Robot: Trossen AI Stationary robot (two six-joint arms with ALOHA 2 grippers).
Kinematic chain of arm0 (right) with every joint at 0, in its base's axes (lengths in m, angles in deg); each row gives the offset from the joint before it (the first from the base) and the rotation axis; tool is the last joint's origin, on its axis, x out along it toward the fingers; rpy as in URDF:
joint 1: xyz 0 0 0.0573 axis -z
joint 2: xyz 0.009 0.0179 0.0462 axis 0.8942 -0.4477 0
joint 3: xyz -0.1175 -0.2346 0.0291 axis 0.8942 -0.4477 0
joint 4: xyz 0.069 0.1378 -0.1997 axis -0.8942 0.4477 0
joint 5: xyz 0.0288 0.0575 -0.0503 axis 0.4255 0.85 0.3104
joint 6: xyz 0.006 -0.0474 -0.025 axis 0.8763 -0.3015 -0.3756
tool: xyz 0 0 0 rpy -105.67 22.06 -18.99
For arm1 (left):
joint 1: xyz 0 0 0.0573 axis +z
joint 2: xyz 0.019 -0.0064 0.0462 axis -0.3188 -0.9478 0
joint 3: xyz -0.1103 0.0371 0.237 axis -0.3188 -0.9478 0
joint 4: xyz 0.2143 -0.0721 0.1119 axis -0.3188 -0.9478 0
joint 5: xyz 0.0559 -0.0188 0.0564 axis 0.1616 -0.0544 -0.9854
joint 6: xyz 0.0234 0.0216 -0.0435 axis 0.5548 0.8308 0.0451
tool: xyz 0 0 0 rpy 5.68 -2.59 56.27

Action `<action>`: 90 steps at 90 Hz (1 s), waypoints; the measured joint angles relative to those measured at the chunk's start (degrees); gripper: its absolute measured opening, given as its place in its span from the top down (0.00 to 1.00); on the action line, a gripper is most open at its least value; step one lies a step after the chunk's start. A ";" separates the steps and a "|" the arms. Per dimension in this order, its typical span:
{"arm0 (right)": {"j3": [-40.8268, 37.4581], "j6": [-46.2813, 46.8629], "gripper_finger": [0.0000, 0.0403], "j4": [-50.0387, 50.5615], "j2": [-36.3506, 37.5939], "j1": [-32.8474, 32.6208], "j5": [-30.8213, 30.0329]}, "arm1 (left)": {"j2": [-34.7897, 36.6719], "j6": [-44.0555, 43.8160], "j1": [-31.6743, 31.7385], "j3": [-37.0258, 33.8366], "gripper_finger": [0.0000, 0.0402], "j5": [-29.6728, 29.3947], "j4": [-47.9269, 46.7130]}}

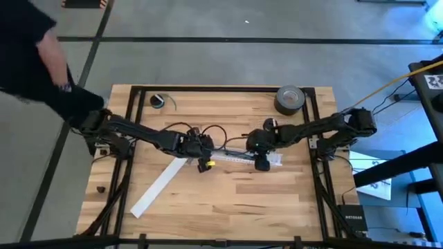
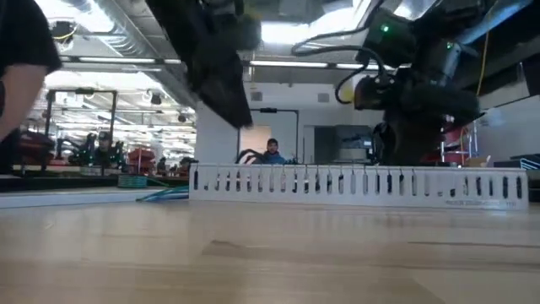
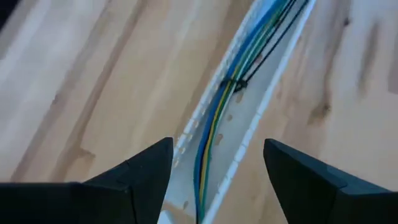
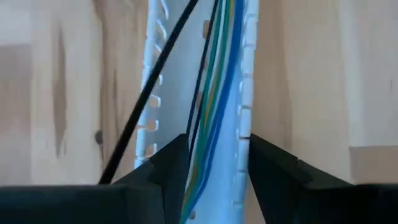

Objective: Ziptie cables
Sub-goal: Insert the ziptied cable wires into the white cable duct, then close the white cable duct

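Evenly and brightly lit from overhead in the high view, with only soft, short shadows under the two dark arms on the pale wooden butcher-block table (image 1: 228, 194). Strongly backlit at table height by glaring white ceiling light strips (image 2: 287, 34), leaving the arms as near-black silhouettes. Soft and blurred up close at both wrists, especially around the dark fingertips (image 3: 152, 165).

left gripper (image 3: 214, 186): fingers spread, straddling white slotted channel (image 3: 264, 106) | cables (image 3: 214, 124): blue, green, yellow, lying inside channel | ziptie (image 3: 235, 84): black, looped around cables | channel rests on wooden table (image 3: 93, 81)
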 joint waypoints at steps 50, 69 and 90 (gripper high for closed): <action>9.31 2.35 0.65 13.42 9.00 0.18 -10.49 | 11.95 -26.56 -2.06 -7.30 0.41 11.95 -27.26; 6.80 6.39 0.65 13.16 8.95 0.18 -6.15 | 11.84 -31.66 -4.46 -15.27 0.41 13.80 -21.58; 3.13 7.43 0.65 6.89 8.92 -0.23 -3.25 | 11.84 -33.40 -7.70 -21.27 0.41 13.67 -12.12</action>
